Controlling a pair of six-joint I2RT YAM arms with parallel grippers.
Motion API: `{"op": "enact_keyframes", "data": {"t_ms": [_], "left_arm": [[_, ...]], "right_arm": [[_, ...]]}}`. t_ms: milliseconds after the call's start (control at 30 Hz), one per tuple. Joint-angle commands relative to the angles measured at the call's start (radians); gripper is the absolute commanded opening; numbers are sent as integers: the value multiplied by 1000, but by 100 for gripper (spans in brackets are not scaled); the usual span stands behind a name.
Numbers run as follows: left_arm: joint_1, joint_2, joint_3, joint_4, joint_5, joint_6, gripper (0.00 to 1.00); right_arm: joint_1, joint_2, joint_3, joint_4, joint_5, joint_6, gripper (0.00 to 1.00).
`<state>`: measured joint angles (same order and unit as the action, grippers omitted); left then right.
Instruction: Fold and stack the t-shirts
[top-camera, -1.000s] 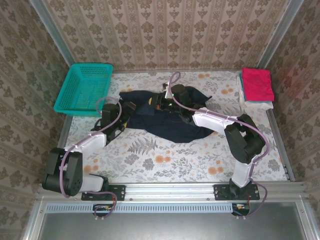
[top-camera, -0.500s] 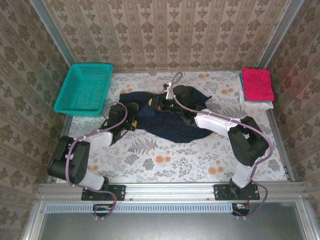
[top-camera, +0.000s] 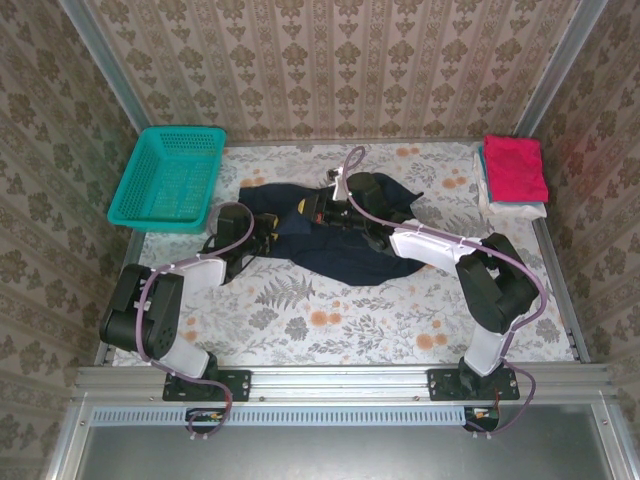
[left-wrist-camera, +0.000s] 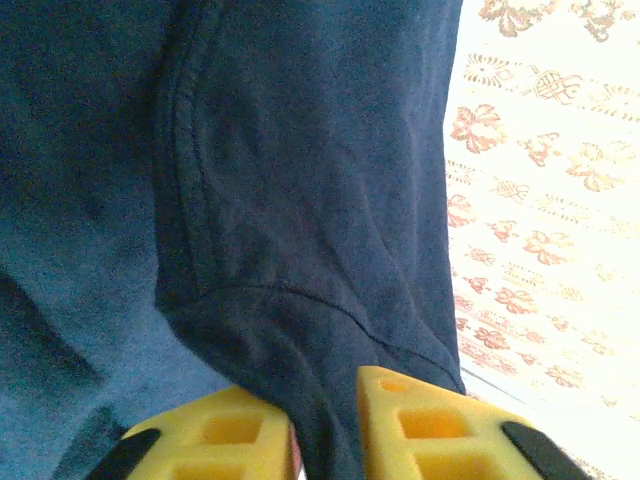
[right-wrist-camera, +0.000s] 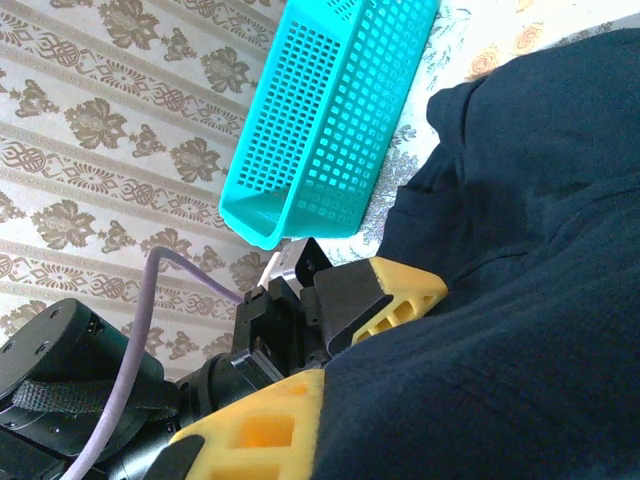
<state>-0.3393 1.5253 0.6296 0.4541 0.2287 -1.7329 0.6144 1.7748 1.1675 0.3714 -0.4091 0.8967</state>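
Since a second ago, the left gripper (top-camera: 262, 232) is being closed from wide apart, and a fold at the left edge of the navy t-shirt (top-camera: 340, 245) is now being pinched between its yellow fingers (left-wrist-camera: 430, 415). The shirt's far middle is being pinched by the right gripper (top-camera: 322, 208), its jaws pressed together. The shirt is being kept spread mid-table (top-camera: 330, 320), beside the teal basket (top-camera: 170, 180). The pink t-shirt (top-camera: 515, 168) is lying folded on the white t-shirt (top-camera: 510, 208) at far right.
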Motion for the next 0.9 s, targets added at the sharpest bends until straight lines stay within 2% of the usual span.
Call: {"op": "enact_keyframes", "data": {"t_ms": [0, 33, 100, 133, 167, 200, 267, 300, 367, 467, 600, 733, 867], "left_arm": [[8, -4, 4, -42, 9, 12, 20], [9, -3, 1, -48, 9, 17, 16], [15, -2, -7, -48, 11, 23, 0], [18, -2, -9, -48, 11, 30, 0], [25, -3, -10, -51, 18, 47, 0], [32, -9, -11, -64, 27, 65, 0], [51, -24, -18, -105, 43, 117, 0], [65, -37, -22, -133, 54, 157, 0], [97, -68, -16, -205, 90, 273, 0], [136, -118, 31, -409, 146, 494, 0], [176, -196, 85, -676, 156, 734, 0], [228, -248, 81, -778, 173, 823, 0], [244, -252, 88, -794, 199, 839, 0]], "right_arm": [[7, -37, -6, 26, -23, -8, 0], [7, -39, -6, 27, -25, -8, 0], [7, -44, -8, 27, -30, -9, 0], [7, -46, -8, 26, -35, -11, 0], [7, -51, -9, 20, -39, -18, 10], [7, -63, -14, 7, -31, -30, 27], [5, -101, -39, -34, 21, -68, 54], [1, -130, -57, -67, 65, -93, 62], [-16, -186, -102, -134, 162, -138, 68], [-92, -253, -188, -210, 289, -149, 71], [-295, -264, -265, -263, 314, -109, 71], [-450, -179, -241, -298, 331, -144, 62], [-543, -9, -150, -275, 240, -164, 56]]}}
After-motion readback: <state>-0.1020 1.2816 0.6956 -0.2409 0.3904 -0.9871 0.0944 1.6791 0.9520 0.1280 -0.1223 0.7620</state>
